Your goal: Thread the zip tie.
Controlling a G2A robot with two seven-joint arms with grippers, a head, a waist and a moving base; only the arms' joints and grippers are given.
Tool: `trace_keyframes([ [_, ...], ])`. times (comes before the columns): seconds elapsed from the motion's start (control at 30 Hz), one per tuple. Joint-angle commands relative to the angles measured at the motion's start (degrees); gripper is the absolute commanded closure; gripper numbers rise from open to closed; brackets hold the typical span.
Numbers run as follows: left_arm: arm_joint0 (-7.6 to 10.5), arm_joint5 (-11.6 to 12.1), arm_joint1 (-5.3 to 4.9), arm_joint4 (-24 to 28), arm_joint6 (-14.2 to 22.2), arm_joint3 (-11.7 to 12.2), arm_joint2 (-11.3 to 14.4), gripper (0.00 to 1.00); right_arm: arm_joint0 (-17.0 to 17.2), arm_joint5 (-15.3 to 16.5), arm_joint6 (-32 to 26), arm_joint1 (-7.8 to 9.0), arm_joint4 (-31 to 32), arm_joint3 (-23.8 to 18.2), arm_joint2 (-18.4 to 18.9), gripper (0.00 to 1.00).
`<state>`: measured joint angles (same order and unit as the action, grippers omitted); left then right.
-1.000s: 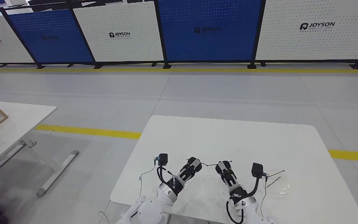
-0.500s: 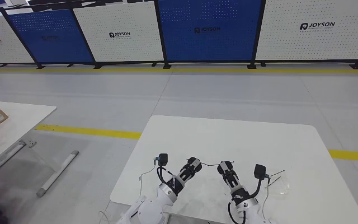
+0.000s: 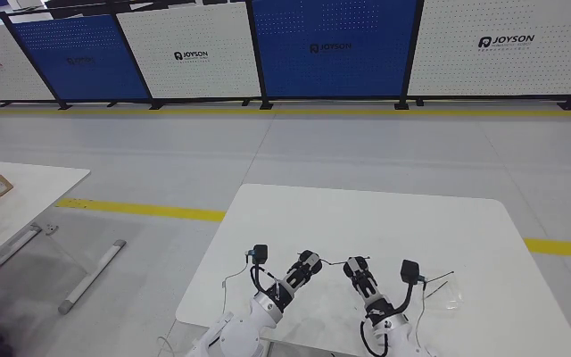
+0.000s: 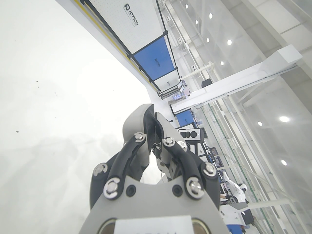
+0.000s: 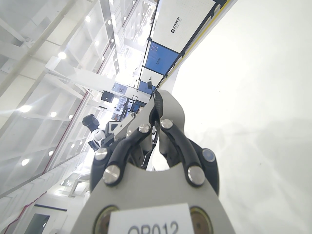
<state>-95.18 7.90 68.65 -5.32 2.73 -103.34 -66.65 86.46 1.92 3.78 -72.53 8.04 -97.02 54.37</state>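
White table fills the 5 o'clock part of the top view, and both arms sit over its 6 o'clock edge. On that edge the left gripper lies at 9 o'clock of the right gripper, near but apart, with the tips turned toward each other. A clear wrapper holding a few thin dark strands lies on the table at 3 o'clock of the right gripper, apart from it. The zip tie, a thin dark line, spans the gap between the two grippers. In the left wrist view, the left gripper's fingers are clamped together on the strap, which runs between the pads. In the right wrist view, the right gripper is likewise clenched on the strap. The small square head sticks out just past that gripper's fingertips.
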Motion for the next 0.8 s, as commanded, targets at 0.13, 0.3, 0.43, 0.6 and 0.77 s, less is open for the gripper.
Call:
trace_keyframes([
  [0.13, 0.00, 0.00, 0.00, 0.00, 0.00, 0.00, 0.00, 1.00, -0.41, 0.32, 0.04, -0.44, -0.14, 0.69, -0.16, 1.00],
  [0.3, 0.00, 0.00, 0.00, 0.00, 0.00, 0.00, 0.00, 1.00, -0.44, 0.35, 0.26, -0.51, -0.12, 0.87, -0.10, 1.00],
  [0.43, 0.00, 0.00, 0.00, 0.00, 0.00, 0.00, 0.00, 1.00, -0.44, 0.35, 0.26, -0.51, -0.12, 0.87, -0.10, 1.00],
  [0.6, 0.37, 0.00, 0.18, 2.76, 0.25, 0.28, 0.32, 1.00, -0.08, 1.46, 0.24, -0.69, 0.77, 0.92, -0.25, 1.00],
  [0.77, 0.33, 1.18, 0.33, 5.54, -0.36, 0.60, 0.19, 1.00, -0.23, 4.12, 0.17, -1.01, 0.60, 1.67, -0.34, 1.00],
])
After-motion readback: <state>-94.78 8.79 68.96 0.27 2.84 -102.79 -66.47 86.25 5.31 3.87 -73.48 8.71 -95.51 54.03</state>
